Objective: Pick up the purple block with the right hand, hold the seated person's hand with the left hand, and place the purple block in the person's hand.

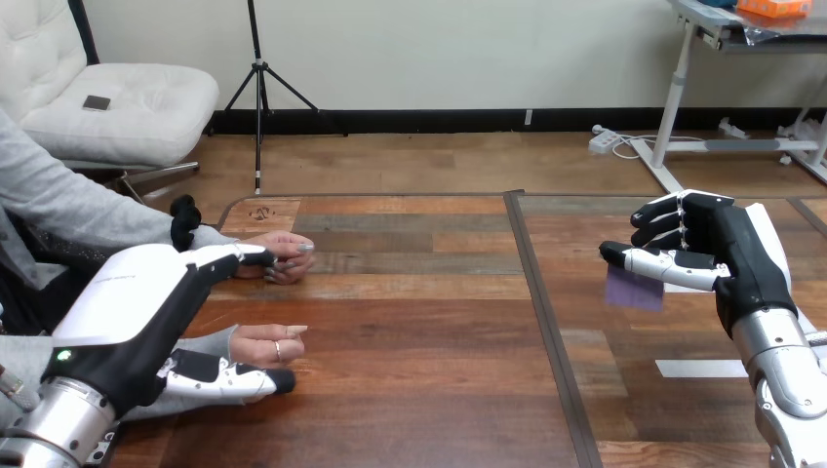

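The purple block [634,291] is at the right of the table, its top edge tucked under the thumb of my right hand [727,253]. That hand's fingers are curled above the thumb, clear of the block, which hangs a little over the tabletop. At the left, my left hand [146,312] reaches over the person's near hand [265,343]. Its fingers [244,256] stretch straight above that hand, and its thumb lies along the near side, touching or almost touching. The person's far hand [281,255] rests on the table just past my fingertips.
A dark seam [544,322] runs front to back through the middle of the wooden table. A white strip [700,369] lies on the table near my right forearm, and a white sheet [772,234] shows behind my right hand.
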You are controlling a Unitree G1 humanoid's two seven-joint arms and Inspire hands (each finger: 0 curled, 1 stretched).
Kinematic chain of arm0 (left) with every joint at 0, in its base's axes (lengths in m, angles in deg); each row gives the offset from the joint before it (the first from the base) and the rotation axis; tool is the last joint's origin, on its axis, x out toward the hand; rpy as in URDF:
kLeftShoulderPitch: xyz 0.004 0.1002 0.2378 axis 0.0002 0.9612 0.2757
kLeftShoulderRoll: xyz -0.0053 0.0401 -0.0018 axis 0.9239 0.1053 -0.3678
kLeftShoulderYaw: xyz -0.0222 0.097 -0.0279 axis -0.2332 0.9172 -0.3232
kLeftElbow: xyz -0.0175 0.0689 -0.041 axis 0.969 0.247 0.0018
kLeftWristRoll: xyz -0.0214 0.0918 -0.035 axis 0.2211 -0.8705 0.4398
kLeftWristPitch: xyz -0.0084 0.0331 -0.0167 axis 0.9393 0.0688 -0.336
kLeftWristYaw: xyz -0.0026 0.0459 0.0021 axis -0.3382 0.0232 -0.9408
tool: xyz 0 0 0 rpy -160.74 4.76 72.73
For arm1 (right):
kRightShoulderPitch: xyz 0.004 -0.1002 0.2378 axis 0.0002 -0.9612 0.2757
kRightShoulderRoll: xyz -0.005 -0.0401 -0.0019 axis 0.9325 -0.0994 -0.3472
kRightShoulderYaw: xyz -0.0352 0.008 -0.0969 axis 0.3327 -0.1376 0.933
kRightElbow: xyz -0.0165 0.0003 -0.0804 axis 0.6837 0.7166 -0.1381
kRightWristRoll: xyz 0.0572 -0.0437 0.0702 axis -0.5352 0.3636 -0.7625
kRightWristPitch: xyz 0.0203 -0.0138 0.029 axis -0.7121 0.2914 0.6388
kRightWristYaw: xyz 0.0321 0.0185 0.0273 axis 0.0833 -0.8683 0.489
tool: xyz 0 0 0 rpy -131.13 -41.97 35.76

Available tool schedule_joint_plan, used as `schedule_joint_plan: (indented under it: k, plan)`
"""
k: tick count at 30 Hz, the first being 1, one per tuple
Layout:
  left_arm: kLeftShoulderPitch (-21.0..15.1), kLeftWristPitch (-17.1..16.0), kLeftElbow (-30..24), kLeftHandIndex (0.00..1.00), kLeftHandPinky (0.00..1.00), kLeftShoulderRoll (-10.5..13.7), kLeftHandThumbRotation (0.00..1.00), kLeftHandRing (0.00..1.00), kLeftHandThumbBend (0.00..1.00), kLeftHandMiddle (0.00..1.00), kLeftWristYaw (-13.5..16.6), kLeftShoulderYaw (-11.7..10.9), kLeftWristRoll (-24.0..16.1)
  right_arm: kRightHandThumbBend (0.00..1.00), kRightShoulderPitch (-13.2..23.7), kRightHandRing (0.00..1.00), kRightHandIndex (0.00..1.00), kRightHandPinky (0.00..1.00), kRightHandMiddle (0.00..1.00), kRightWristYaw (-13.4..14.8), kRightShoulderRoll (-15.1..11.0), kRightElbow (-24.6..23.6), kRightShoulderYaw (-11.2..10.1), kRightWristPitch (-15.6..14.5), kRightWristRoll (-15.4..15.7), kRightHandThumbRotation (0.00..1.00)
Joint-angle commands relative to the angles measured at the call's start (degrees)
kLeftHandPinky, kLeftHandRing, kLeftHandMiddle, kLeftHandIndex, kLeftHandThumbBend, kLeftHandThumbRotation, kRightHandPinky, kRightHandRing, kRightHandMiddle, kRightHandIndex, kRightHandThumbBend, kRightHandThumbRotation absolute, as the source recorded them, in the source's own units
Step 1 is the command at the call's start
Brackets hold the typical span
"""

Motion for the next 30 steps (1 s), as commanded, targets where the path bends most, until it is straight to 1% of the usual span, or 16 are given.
schedule_joint_plan:
  k: [1, 7, 13, 16, 19, 22, 25, 30]
  plan:
    - [-3.9, 1.1, -2.4, 0.80, 0.77, 2.6, 0.39, 0.81, 1.00, 0.83, -0.4, 1.1, -1.1, 0.84, 2.5, 0.39, 0.44, 0.37, 0.44, -0.1, 0.7, -2.6, -1.4, 1.3, -0.9, 0.00]
    - [-4.6, 0.7, -1.3, 0.80, 0.78, 3.5, 0.35, 0.82, 1.00, 0.83, 0.1, 1.7, -2.0, 0.84, 2.5, 0.39, 0.44, 0.37, 0.44, 0.4, 0.5, -2.9, -1.3, 0.6, -0.6, 0.00]
    - [-5.5, 0.7, 0.6, 0.80, 0.76, 4.6, 0.33, 0.81, 1.00, 0.83, 0.2, 2.5, -2.1, 0.84, 2.6, 0.39, 0.44, 0.37, 0.44, 0.1, 0.5, -2.6, -1.3, 1.2, -0.6, 0.00]
    - [-5.8, 1.1, 1.0, 0.79, 0.76, 5.3, 0.34, 0.81, 1.00, 0.83, 0.4, 3.1, -3.2, 0.84, 2.6, 0.39, 0.44, 0.37, 0.44, 0.0, 0.5, -2.7, -1.4, 0.8, -0.8, 0.00]
    - [-6.2, 1.5, 1.6, 0.79, 0.75, 5.8, 0.34, 0.80, 1.00, 0.83, 0.4, 3.5, -3.8, 0.84, 2.6, 0.39, 0.44, 0.37, 0.44, 0.0, 0.5, -2.7, -1.4, 0.9, -0.8, 0.00]
    - [-6.7, 1.7, 2.5, 0.79, 0.75, 6.0, 0.33, 0.80, 1.00, 0.82, 0.6, 3.9, -4.1, 0.85, 2.6, 0.39, 0.44, 0.37, 0.44, -0.3, 0.4, -2.2, -1.4, 2.0, -0.7, 0.00]
    - [-7.1, 2.0, 3.3, 0.79, 0.75, 6.4, 0.33, 0.80, 1.00, 0.82, 0.1, 4.3, -4.1, 0.85, 2.7, 0.39, 0.44, 0.37, 0.44, -0.3, 0.5, -2.2, -1.5, 1.9, -0.8, 0.00]
    - [-8.0, 2.0, 5.1, 0.79, 0.74, 6.9, 0.31, 0.79, 1.00, 0.81, 1.1, 5.0, -4.7, 0.85, 2.8, 0.39, 0.44, 0.37, 0.44, -0.1, 0.5, -2.1, -1.5, 1.7, -0.6, 0.00]
